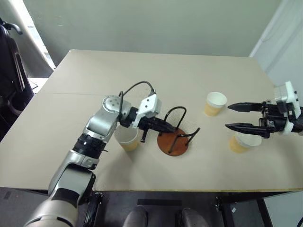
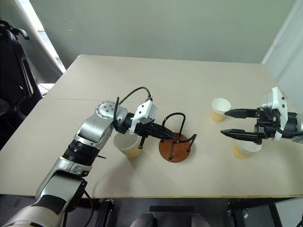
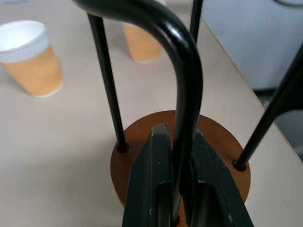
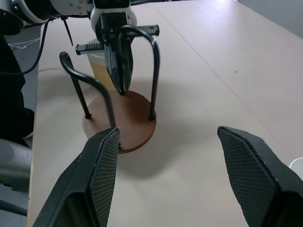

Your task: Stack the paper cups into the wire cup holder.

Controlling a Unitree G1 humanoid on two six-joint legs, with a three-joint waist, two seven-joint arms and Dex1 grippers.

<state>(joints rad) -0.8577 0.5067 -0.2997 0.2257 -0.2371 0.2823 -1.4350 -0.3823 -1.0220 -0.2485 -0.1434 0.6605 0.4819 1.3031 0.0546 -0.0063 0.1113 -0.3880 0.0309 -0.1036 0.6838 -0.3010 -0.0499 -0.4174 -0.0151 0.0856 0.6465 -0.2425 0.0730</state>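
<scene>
Clamping one black loop of the wire cup holder (image 1: 173, 137), the left gripper (image 1: 166, 126) is pinched tight. The right gripper (image 1: 232, 117) hangs partly open and empty, above a paper cup (image 1: 242, 142).

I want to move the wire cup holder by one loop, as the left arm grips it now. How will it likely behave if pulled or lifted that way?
The wire cup holder probably stays stiff: its loops look like solid bent rod fixed into the disc. Held by one loop in the left gripper, off-centre, it may tilt when lifted. Pulled sideways, the flat base would likely slide rather than tip, though the nearby paper cup could get knocked.
</scene>
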